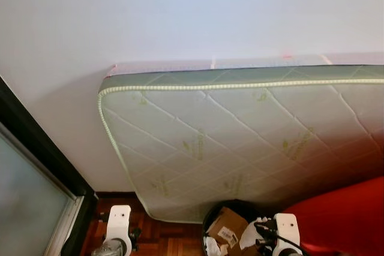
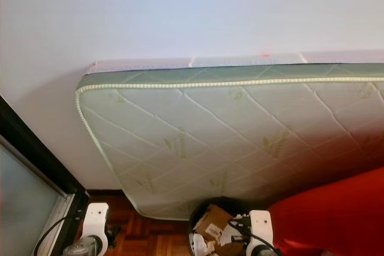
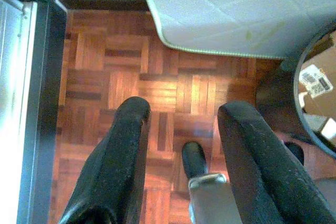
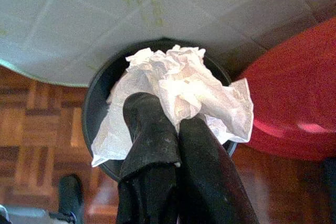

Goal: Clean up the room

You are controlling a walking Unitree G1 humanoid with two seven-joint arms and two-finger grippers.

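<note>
Right wrist view: right gripper [image 4: 173,124] pinching a crumpled white tissue [image 4: 178,90] between closed black fingers [image 4: 149,135], holding it directly over the open mouth of the black bin [image 4: 97,103], inside its rim rather than beside it. Tissue judged featherlight, soft and springy, not fragile but prone to clinging to the pads and drifting on release; hold taken at the bunched middle, loose corners flaring out past the bin's rim on both sides, so likely needing a lower drop to keep the edges from catching outside. Head views showing the same wad at the gripper [image 1: 262,236] above the bin [image 1: 211,215], with cardboard scrap [image 1: 225,227] already lying inside. Left gripper [image 3: 181,145] hanging idle over the parquet floor [image 3: 131,72], fingers spread wide and carrying nothing. Beside the bin, touching or nearly so, a red rounded object [image 4: 294,103], identity unclear. Behind and above, a quilted mattress [image 1: 252,142] leaning on its edge against the white wall [image 1: 180,10], its lower corner over the floor to the left of the bin. Off to the left, a dark-framed glass door [image 1: 30,190].
</note>
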